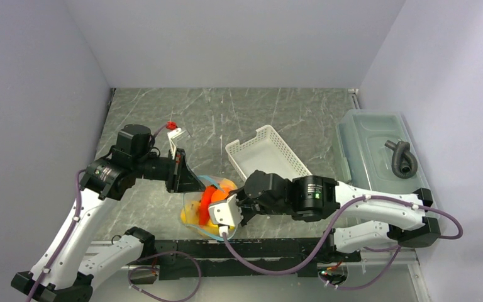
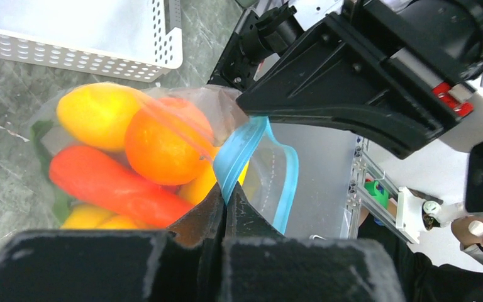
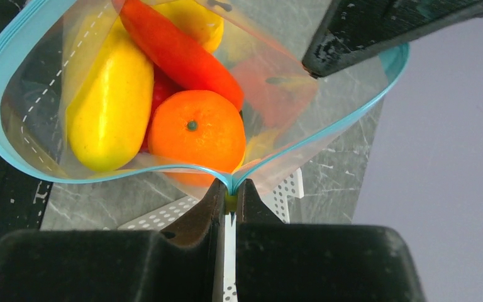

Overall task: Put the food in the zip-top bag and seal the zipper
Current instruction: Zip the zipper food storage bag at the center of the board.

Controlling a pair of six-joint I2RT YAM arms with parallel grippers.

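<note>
A: What's on the worktop [image 1: 226, 113]?
B: Grey, marble-patterned top. White perforated basket [image 1: 267, 154] mid-worktop, open side up, skewed to the edges. Translucent lidded bin [image 1: 368, 141] by the right wall (grey hose piece [image 1: 402, 158] on its lid).
A: Touching?
B: No, near each other with a gap between. Zip-top bag [image 1: 195, 211] at the near edge; can't tell if it rests on the worktop.

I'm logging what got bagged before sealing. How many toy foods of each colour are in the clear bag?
Yellow: 3 (long piece, shorter piece, partly hidden piece)
Orange: 1 (orange)
Orange-red: 1 (carrot)
Red: 1 (pepper)
Green: 1 (small green piece)
Total: 7, all inside the bag; they overlap, so more may be hidden.
</note>
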